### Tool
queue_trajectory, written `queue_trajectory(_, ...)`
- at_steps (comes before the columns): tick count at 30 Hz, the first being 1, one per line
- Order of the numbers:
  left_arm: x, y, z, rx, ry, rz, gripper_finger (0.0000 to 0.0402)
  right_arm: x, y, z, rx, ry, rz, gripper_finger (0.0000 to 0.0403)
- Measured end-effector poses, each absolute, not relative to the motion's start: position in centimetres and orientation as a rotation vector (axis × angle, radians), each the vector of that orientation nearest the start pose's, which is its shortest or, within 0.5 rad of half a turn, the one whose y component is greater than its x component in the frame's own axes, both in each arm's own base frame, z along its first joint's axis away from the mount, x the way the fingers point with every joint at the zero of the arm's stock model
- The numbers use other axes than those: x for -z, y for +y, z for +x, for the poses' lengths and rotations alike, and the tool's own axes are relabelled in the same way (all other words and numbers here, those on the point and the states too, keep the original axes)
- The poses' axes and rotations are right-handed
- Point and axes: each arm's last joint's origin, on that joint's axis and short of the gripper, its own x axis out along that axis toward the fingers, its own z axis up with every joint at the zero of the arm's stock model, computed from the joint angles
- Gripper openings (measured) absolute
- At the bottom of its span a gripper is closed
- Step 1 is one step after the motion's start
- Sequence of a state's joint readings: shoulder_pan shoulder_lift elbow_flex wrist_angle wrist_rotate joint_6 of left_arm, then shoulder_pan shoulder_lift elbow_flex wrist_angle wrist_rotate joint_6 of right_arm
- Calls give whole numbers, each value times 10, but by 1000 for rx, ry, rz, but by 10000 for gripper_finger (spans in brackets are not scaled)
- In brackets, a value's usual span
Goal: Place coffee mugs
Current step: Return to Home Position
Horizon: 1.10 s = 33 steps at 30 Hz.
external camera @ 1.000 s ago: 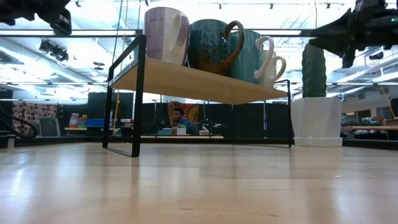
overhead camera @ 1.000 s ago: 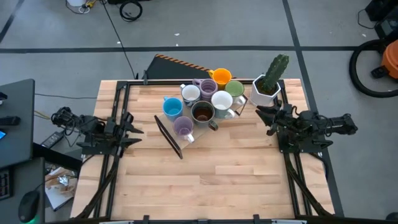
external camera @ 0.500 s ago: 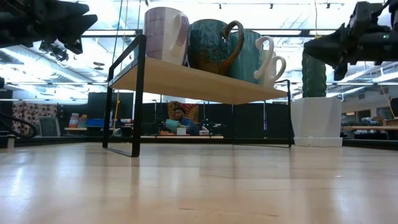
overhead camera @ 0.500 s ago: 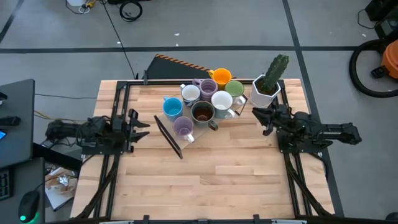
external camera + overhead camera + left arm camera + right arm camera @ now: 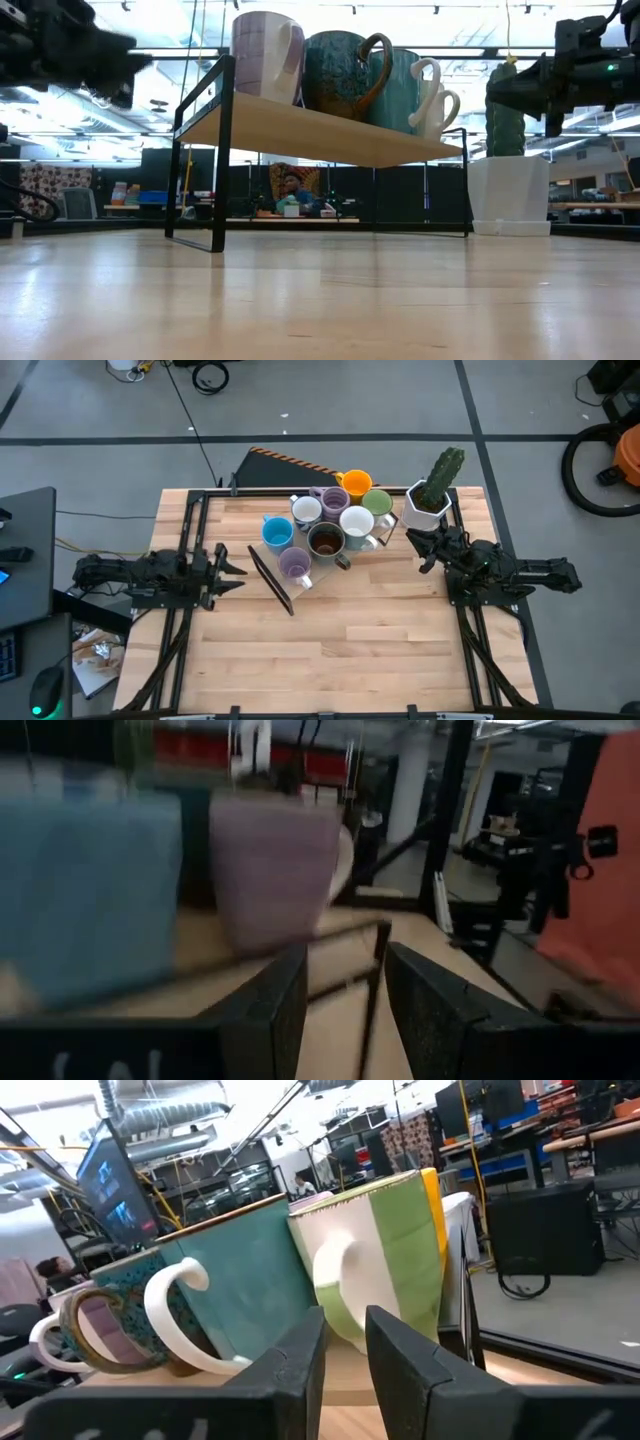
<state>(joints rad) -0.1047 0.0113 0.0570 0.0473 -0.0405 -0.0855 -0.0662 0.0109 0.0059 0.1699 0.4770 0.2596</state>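
Mugs (image 5: pixel 326 541) all stand on the shelf (image 5: pixel 300 128). Left gripper (image 5: pixel 238 565) has swung closer and right gripper (image 5: pixel 415 550) has barely moved. Both pairs of fingers are released and empty, so placing looks done.

Mugs (image 5: pixel 326 541) on shelf (image 5: pixel 320 135), pot (image 5: pixel 425 506) beside

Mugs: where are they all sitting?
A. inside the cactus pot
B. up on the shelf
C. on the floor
B: the mugs stand bunched together on the shelf.
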Motion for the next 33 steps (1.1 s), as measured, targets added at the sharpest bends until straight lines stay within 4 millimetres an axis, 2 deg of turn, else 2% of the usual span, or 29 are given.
queue_trajectory(4, -181, -9, 94, 70, -29, -278, 141, -181, -19, 92, 518, -234, 287, 82)
queue_trajectory(7, -181, -9, 94, 71, -27, -334, 141, -181, -19, 92, 518, -233, 287, 82)
queue_trajectory(33, -181, -9, 94, 70, -27, -332, 141, -181, -19, 92, 518, -233, 287, 82)
